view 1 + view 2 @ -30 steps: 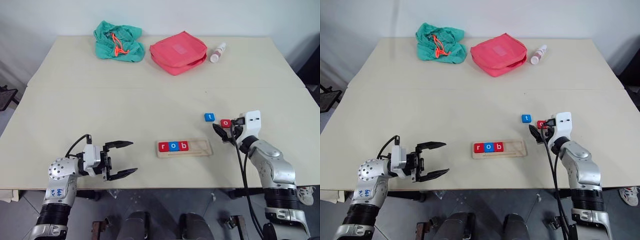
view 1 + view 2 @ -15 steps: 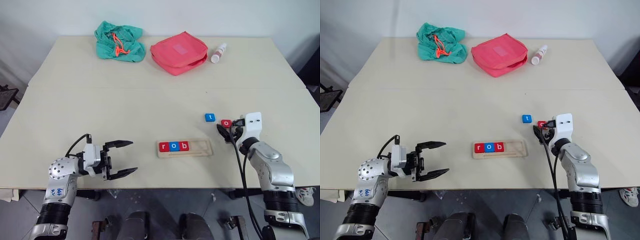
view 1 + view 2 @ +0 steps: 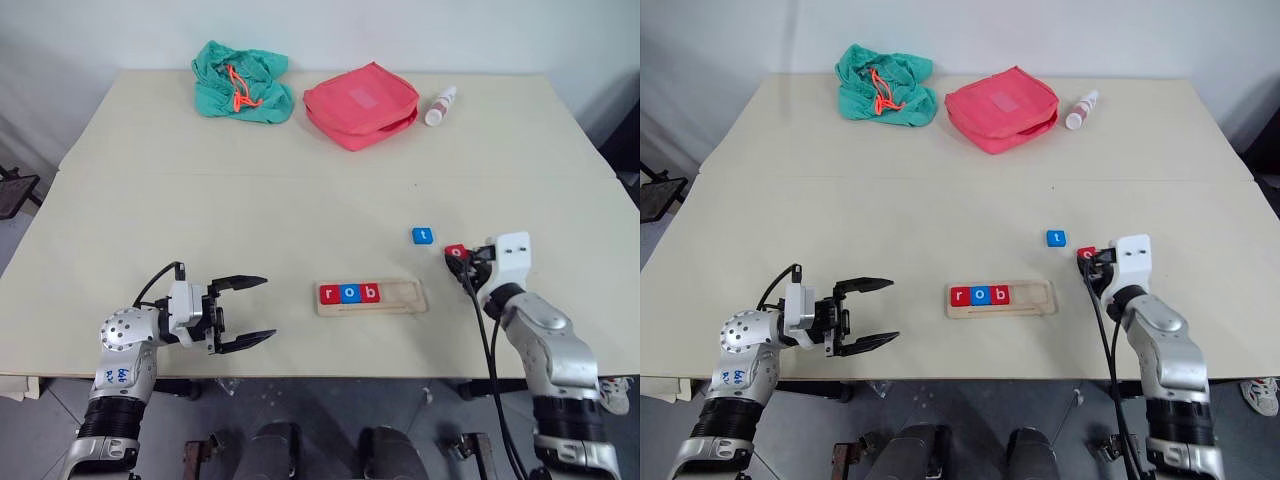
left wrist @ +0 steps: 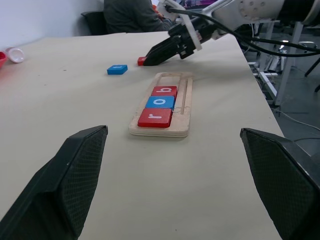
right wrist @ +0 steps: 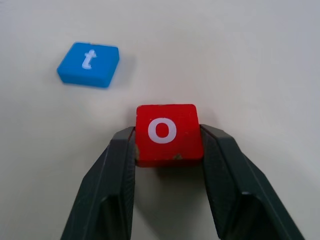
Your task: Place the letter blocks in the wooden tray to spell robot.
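Note:
The wooden tray (image 3: pixel 402 298) lies near the table's front edge. It holds a red r (image 3: pixel 328 294), a blue o (image 3: pixel 348 293) and a red b (image 3: pixel 369 293) at its left end, and its right part is bare. A blue t block (image 3: pixel 422 236) lies flat on the table to the tray's far right. Just right of it, my right gripper (image 5: pixel 167 136) is shut on a red o block (image 5: pixel 169 134), with one finger pressed against each side. At the front left, my left gripper (image 3: pixel 267 308) stands open and holds nothing, pointing toward the tray.
A green cloth bag (image 3: pixel 240 82), a red pouch (image 3: pixel 360 104) and a small white bottle (image 3: pixel 438 104) sit along the table's far edge. A seated person (image 4: pixel 132 15) shows beyond the table in the left wrist view.
My right gripper's fingers have closed onto the red o block, and the hand has drawn back a little toward me. The left arm has kept still.

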Controlling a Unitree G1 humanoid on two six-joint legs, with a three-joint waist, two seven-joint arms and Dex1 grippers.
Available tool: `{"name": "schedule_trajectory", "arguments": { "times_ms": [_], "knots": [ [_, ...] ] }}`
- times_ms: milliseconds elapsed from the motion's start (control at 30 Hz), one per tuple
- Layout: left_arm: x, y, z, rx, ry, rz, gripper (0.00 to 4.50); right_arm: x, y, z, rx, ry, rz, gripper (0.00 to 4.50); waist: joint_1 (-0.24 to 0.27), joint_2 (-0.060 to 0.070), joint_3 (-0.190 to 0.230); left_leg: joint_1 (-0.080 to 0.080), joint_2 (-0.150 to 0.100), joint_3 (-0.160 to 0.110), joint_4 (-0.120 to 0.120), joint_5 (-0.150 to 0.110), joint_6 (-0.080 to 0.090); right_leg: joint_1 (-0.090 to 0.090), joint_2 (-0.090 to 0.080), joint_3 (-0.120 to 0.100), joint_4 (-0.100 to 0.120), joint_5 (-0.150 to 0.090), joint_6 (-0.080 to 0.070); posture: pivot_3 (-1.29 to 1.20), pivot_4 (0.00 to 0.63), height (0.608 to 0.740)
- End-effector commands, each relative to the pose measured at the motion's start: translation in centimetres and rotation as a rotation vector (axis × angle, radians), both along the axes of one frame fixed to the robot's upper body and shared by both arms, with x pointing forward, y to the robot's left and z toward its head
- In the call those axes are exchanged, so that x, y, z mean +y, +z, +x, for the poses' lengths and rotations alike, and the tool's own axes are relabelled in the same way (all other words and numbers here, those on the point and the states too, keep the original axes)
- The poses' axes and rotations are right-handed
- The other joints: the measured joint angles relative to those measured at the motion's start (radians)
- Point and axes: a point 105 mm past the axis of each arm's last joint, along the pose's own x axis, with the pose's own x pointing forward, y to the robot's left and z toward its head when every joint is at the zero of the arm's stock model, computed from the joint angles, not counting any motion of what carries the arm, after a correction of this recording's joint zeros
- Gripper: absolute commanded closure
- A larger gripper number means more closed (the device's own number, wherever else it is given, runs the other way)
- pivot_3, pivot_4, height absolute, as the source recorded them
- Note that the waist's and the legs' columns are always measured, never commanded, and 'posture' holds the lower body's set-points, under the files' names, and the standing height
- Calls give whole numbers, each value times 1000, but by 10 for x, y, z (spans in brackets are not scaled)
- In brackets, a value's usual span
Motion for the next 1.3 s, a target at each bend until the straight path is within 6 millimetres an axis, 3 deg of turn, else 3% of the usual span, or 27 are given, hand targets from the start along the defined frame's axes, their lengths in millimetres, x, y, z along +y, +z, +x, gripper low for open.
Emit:
{"name": "schedule_trajectory", "arguments": {
  "times_ms": [33,233,467,633,933,1067,1300],
  "knots": [
    [2,3,-1,-11,-25,1,0,7,16,-25,-40,6,13,3046,-1,0,0,0,0,0,0,0,0,0,0,0,0,0,0,0,150,740],
    [6,4,0,-5,-51,18,0,14,11,-54,1,-3,4,3046,-4,0,0,1,1,3,0,0,0,0,0,1,-1,0,0,0,150,740],
    [3,7,4,-10,-69,20,0,23,3,-60,18,8,48,3046,-2,0,0,1,0,3,0,0,0,0,0,2,-1,0,0,0,150,740],
    [3,8,3,-11,-70,20,0,18,-2,-59,20,-23,68,3046,-3,0,0,1,0,3,0,0,0,0,0,2,-1,0,0,0,150,740],
    [2,8,-1,-8,-64,17,0,17,2,-57,-23,8,58,35,-4,0,0,1,0,3,0,0,0,0,0,2,0,0,0,0,150,740],
    [2,7,-2,-4,-67,16,0,23,6,-58,-23,111,32,35,-2,0,0,1,0,3,0,0,0,0,0,2,0,0,0,0,150,740],
    [1,4,-6,6,-89,21,0,33,16,-64,39,507,-174,35,-3,0,0,1,1,3,0,0,0,1,0,2,-2,0,0,0,150,740]
  ]
}}
